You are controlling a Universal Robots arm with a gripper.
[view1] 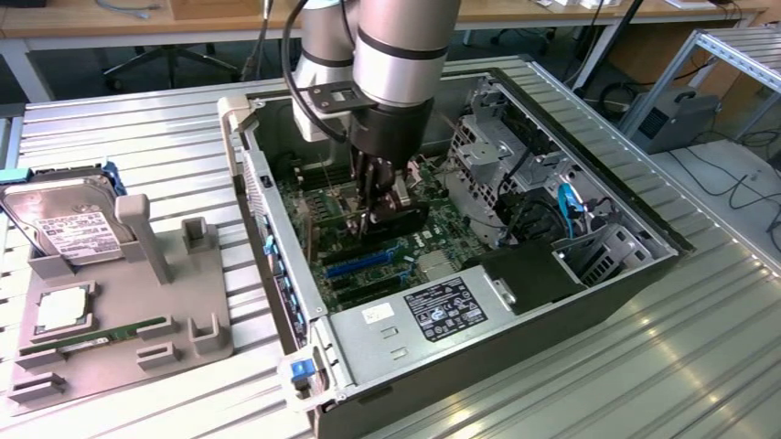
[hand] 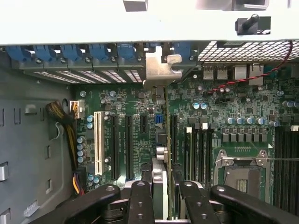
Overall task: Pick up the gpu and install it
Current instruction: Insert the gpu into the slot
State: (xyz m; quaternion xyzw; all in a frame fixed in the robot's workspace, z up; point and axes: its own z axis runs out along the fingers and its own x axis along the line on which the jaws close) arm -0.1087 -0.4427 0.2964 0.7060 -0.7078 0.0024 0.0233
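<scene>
Gpu [hand: 164,154] is sitting edge-on between the fingers of the hand [hand: 164,196], standing upright over the motherboard [hand: 140,140] inside the open computer case [view1: 610,274]. Fingers are clamped on the card's upper edge, one on each face.

Scanning the exterior view from its left: a grey holder [view1: 110,338] on the counter [view1: 683,366] is carrying a hard drive [view1: 68,224], a processor [view1: 61,311] and a memory stick [view1: 104,334]. These are lying well apart from the case and out of the way. Next comes the case wall with blue clips [view1: 287,293], then the arm reaching straight down into the case, then the drive cage [view1: 488,155] at the exterior view's right.

In the wrist view, the card's long axis is running along the expansion slots [hand: 114,144], with its silver bracket [hand: 159,70] pointing at the rear slot openings [hand: 88,74] and looking just beside or touching that wall. Card is directly below the hand, so any seating motion would be straight down. Room looks tight: neighbouring slots on one side, memory slots [hand: 196,149] and processor socket [hand: 240,170] on the other. Whether the card edge is already in a slot, I cannot tell.
</scene>
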